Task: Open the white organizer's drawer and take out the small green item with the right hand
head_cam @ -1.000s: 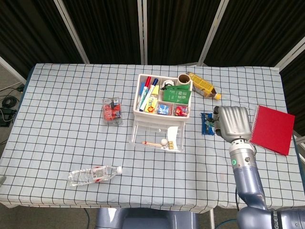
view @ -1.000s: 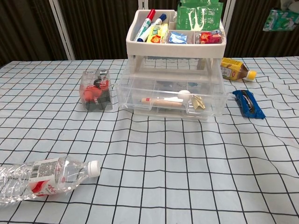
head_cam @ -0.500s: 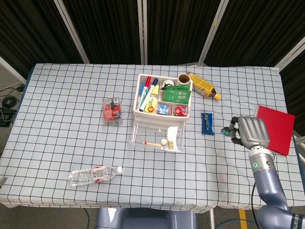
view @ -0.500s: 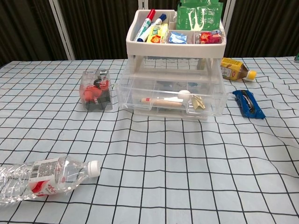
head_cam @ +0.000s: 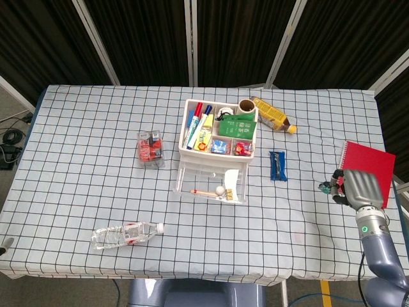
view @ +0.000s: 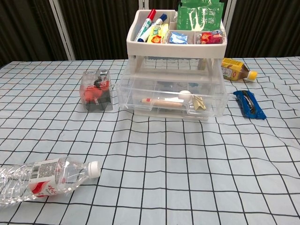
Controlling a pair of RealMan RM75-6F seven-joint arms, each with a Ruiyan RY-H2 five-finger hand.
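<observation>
The white organizer [head_cam: 190, 149] stands mid-table with markers and green packets in its top tray. Its clear drawer [head_cam: 211, 185] is pulled out and holds a wooden stick, a white ball and a small gold piece, which also show through the drawer front [view: 171, 101] in the chest view. My right hand [head_cam: 356, 187] hovers at the table's far right, beside the red notebook. Its curled fingers pinch a small green item [head_cam: 326, 187] at their tips. The chest view does not show this hand. A fingertip of my left hand appears at the left edge of the head view.
A red notebook [head_cam: 367, 169] lies at the right edge. A blue snack bar [head_cam: 277, 165] and a yellow drink bottle [head_cam: 271, 115] lie right of the organizer. Left of it stands a clear box with red contents [head_cam: 150, 148]. A water bottle [head_cam: 124, 235] lies front left.
My right hand has moved right and toward the front edge, from beside the blue snack bar to beside the red notebook, carrying the green item. It dropped out of the chest view.
</observation>
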